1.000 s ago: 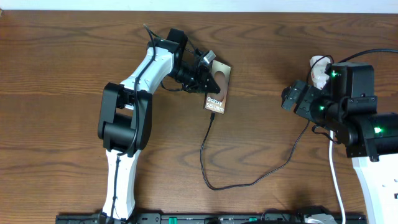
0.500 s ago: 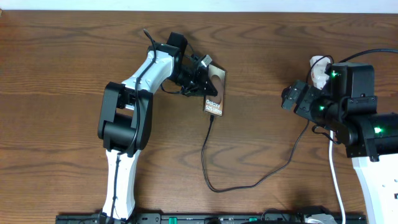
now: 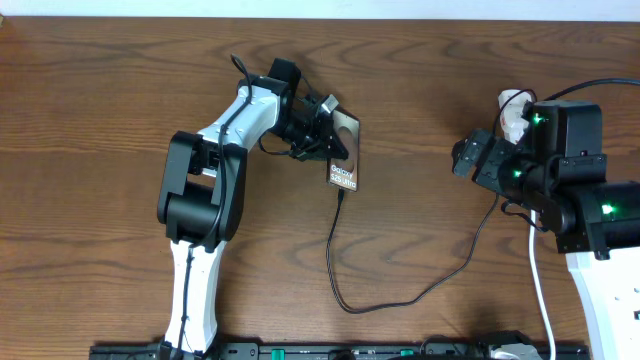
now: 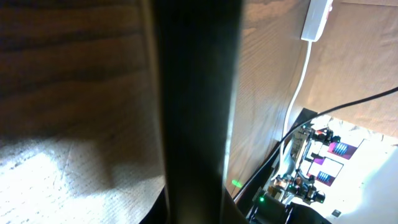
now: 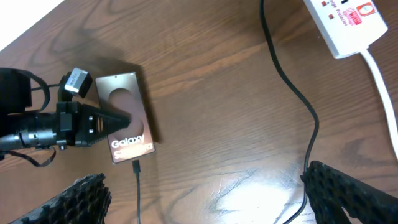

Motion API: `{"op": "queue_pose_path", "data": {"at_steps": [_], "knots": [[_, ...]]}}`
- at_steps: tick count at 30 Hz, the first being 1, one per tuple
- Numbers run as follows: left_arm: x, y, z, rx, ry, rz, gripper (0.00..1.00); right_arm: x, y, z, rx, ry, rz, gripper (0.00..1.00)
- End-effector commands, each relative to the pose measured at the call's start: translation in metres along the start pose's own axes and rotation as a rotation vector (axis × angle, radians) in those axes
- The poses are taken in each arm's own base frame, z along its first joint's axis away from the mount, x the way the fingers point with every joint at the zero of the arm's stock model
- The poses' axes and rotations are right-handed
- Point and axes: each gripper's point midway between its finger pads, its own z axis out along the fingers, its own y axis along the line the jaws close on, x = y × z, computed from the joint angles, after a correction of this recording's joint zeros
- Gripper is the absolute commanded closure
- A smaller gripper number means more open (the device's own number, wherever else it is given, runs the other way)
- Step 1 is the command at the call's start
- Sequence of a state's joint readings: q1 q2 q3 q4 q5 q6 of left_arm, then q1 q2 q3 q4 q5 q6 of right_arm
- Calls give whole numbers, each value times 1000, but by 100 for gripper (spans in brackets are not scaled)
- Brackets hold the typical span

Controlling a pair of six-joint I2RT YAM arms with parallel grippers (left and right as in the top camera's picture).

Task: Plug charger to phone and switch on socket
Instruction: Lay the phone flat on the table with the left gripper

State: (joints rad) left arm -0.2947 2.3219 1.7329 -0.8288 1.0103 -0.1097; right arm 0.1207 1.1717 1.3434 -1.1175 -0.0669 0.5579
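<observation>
Since the earlier frame the phone (image 3: 343,150) has shifted slightly left. The left gripper (image 3: 325,135) is clamped on it. The charger (image 5: 137,186) appears plugged in. Outstanding — the socket (image 5: 345,25) switch; the right gripper (image 5: 217,193) is wide open and empty.

A wooden table (image 3: 100,100) bears the black charger (image 3: 329,260) and white socket (image 5: 345,25).

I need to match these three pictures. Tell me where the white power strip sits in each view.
Overhead: power strip on the right, upper half, mostly hidden behind the right arm.
Left wrist: power strip in the top right corner, one end showing.
Right wrist: power strip in the top right corner, red markings visible.
Shared landmark: the white cord leaving the strip, seen in all three.
</observation>
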Motion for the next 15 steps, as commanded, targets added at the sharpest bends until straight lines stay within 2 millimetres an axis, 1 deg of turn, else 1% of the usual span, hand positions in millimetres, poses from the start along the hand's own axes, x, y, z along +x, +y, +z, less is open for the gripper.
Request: {"op": "queue_pose_path", "data": {"at_steps": [1, 5, 9, 15], "knots": [[2, -1, 2, 21, 6, -12, 93, -3, 3, -2, -15, -3, -11, 1], [1, 11, 2, -38, -1, -17, 93, -3, 3, -2, -16, -3, -11, 1], [0, 14, 5, -37, 0, -27, 93, -3, 3, -3, -16, -3, -11, 1], [0, 24, 12, -39, 11, -46, 93, -3, 3, -2, -16, -2, -11, 1]]}}
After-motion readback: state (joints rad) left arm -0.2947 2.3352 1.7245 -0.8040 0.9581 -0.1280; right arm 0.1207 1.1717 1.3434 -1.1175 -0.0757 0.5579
